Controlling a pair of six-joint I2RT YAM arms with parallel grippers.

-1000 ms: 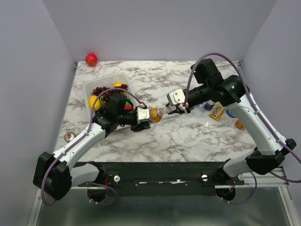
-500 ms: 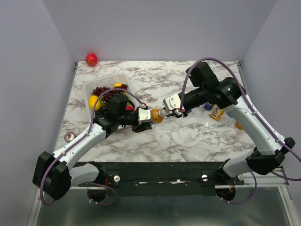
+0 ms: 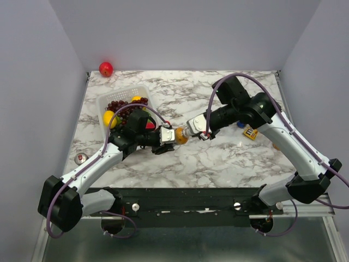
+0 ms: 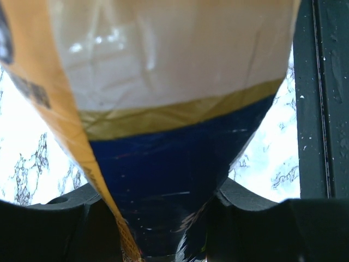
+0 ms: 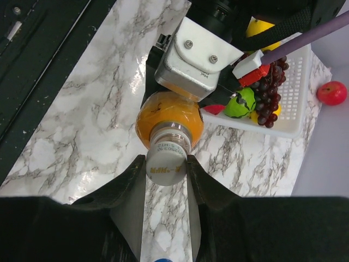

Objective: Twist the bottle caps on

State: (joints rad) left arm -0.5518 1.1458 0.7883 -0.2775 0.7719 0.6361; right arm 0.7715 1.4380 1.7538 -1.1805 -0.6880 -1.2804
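Above the near-middle of the marble surface, the left gripper is holding the orange bottle tilted, jaws clamping its labelled body, neck pointing at the right gripper. The right jaws are pinching the white cap seated on that neck, in line with the bottle's long axis. Beyond, a fruit basket is sitting against grey walls.

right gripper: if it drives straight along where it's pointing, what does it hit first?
The right gripper is shut on the white cap, which sits at the neck of the orange bottle. That bottle comes first, then the left gripper holding it.
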